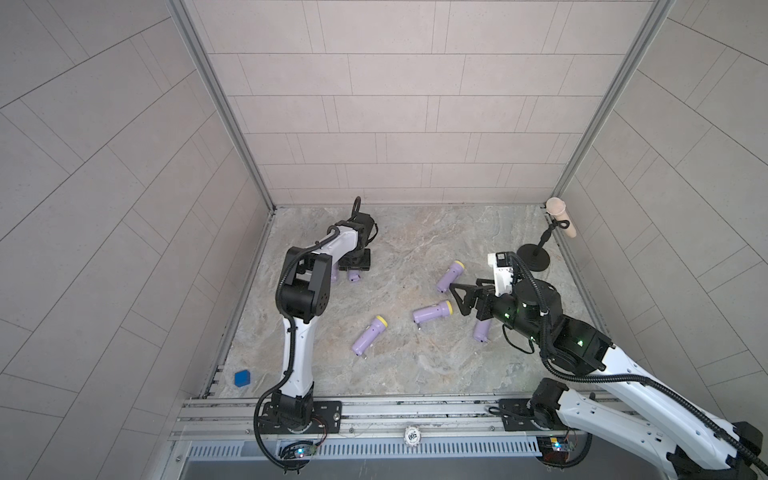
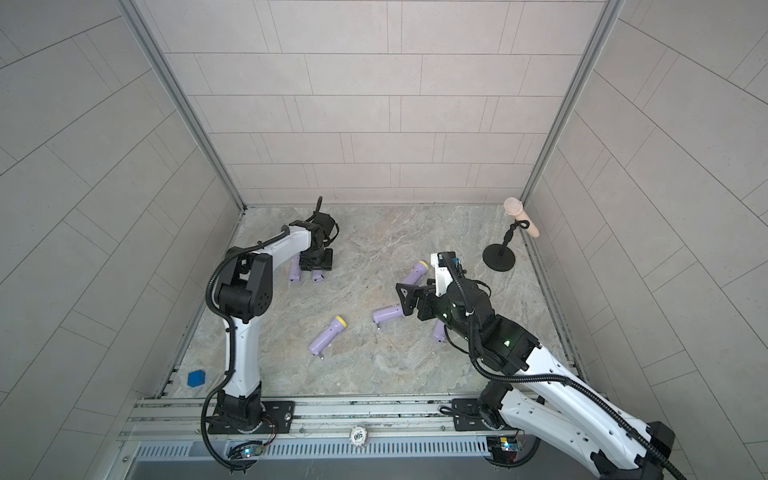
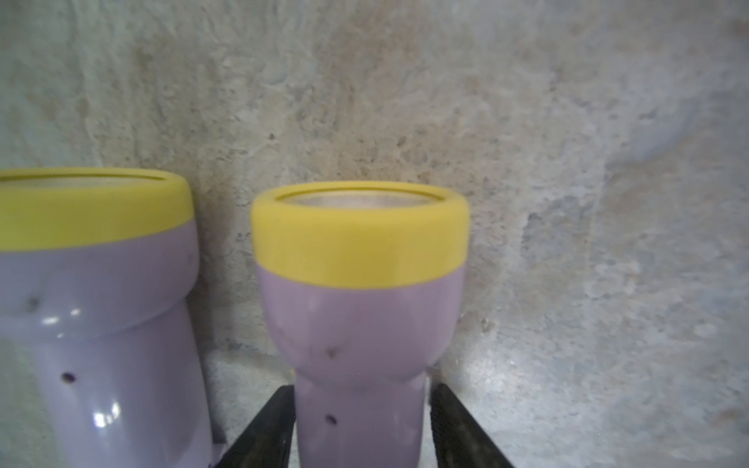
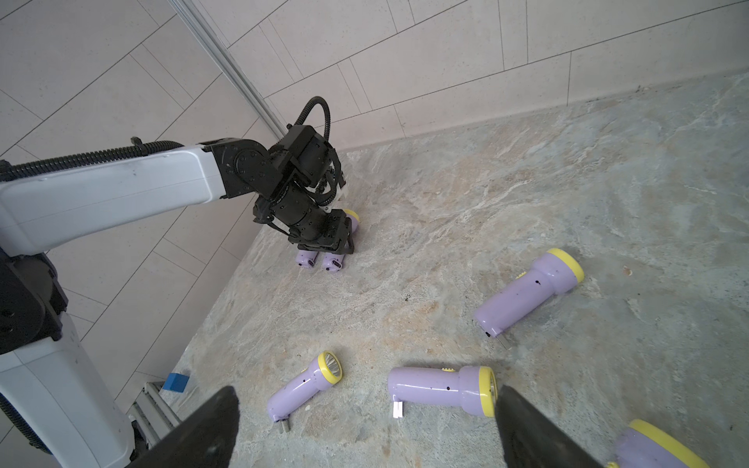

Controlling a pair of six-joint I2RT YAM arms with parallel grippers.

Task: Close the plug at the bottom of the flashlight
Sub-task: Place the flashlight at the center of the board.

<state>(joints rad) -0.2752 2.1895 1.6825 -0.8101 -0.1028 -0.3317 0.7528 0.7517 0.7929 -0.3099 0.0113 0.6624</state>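
Note:
Several lilac flashlights with yellow heads lie on the stone table. At the back left two lie side by side. My left gripper (image 1: 354,262) (image 3: 360,425) straddles the handle of one flashlight (image 3: 358,308) (image 1: 354,275). Its fingers (image 3: 454,425) stand slightly open, with a thin gap on one side. The neighbour (image 3: 93,324) lies alongside. My right gripper (image 1: 457,300) (image 4: 364,425) hovers wide open and empty above the middle right. Below it lies a flashlight (image 4: 441,391) with its plug (image 4: 398,409) sticking out. Two others (image 4: 304,385) (image 4: 527,295) also show protruding plugs.
Another flashlight (image 1: 481,330) lies partly under the right arm. A black stand (image 1: 533,257) with a beige microphone is at the back right. A blue block (image 1: 242,378) sits at the table's front left. Walls close in on three sides.

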